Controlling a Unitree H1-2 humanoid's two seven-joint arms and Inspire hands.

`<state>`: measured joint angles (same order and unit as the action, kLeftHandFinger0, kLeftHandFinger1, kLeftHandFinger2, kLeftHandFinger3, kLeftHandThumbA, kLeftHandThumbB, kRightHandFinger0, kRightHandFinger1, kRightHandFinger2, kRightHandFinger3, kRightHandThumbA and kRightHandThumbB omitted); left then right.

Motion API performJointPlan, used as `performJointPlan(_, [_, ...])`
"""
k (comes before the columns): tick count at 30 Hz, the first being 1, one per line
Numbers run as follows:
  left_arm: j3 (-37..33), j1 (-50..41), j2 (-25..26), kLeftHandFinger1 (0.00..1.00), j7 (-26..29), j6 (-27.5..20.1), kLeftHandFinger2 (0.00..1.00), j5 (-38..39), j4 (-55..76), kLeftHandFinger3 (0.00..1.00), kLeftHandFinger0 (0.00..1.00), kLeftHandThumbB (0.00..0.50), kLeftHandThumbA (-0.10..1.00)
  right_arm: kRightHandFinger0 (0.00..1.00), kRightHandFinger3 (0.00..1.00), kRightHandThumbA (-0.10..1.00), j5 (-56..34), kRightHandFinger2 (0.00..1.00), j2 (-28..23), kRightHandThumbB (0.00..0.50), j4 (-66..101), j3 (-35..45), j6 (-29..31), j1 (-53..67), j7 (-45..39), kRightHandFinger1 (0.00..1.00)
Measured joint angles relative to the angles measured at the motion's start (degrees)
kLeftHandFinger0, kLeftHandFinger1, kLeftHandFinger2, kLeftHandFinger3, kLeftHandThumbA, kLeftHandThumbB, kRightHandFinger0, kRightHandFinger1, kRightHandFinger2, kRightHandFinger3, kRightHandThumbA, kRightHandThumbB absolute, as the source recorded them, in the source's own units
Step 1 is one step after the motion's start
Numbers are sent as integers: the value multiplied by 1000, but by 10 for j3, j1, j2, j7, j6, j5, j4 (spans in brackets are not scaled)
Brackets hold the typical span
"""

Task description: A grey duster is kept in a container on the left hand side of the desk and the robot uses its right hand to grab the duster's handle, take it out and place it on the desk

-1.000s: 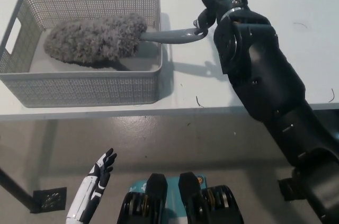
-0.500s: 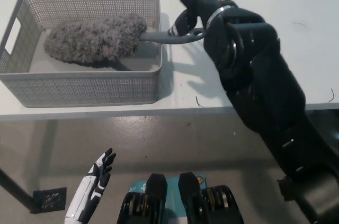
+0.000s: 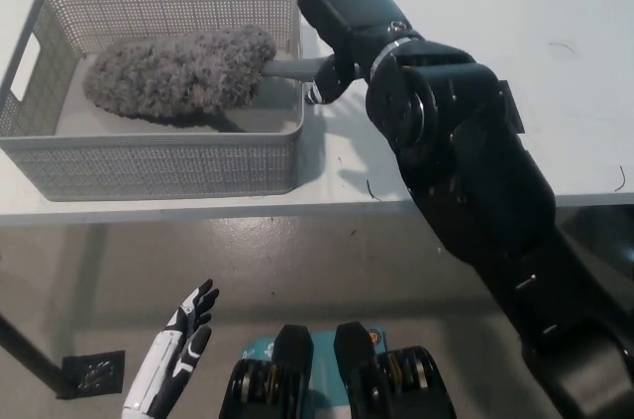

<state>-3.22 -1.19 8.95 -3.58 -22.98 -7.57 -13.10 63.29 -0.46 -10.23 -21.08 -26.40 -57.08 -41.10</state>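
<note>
The desk holds a grey mesh basket on its left side, and the duster lies inside, its fluffy head on the basket floor, its handle poking out over the right rim. My right hand lies over the handle at that rim. A second ago it was further right, beyond the handle's tip; the duster itself has not shifted. My hand covers the handle's end, but I do not grip it yet. My left hand hangs low, fingers apart, empty.
</note>
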Motion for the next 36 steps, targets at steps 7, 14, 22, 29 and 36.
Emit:
performJointPlan(7, [0,-3,0,1000,0,0,1000,0,0,1000,1000,143,1000,1000,1000,953,6,1000,-4,500,-57,-1,0,21,2,1000])
performJointPlan(14, [0,0,0,1000,0,0,1000,-3,0,1000,1000,125,984,1000,1000,976,6,1000,-14,500,-106,0,0,21,14,1000])
performJointPlan(22, [-1,-1,0,1000,0,1,1000,-6,-1,1000,1000,139,978,168,1000,735,9,457,-11,444,-175,-9,1,21,84,223])
performJointPlan(29, [-1,-1,-1,1000,0,3,1000,-6,-11,1000,1000,119,958,0,101,288,2,95,-3,151,-233,7,10,26,155,0])
performJointPlan(36, [-1,-1,-1,1000,0,6,1000,-6,-15,1000,1000,119,918,0,0,402,-19,1,12,102,-288,42,27,33,222,0])
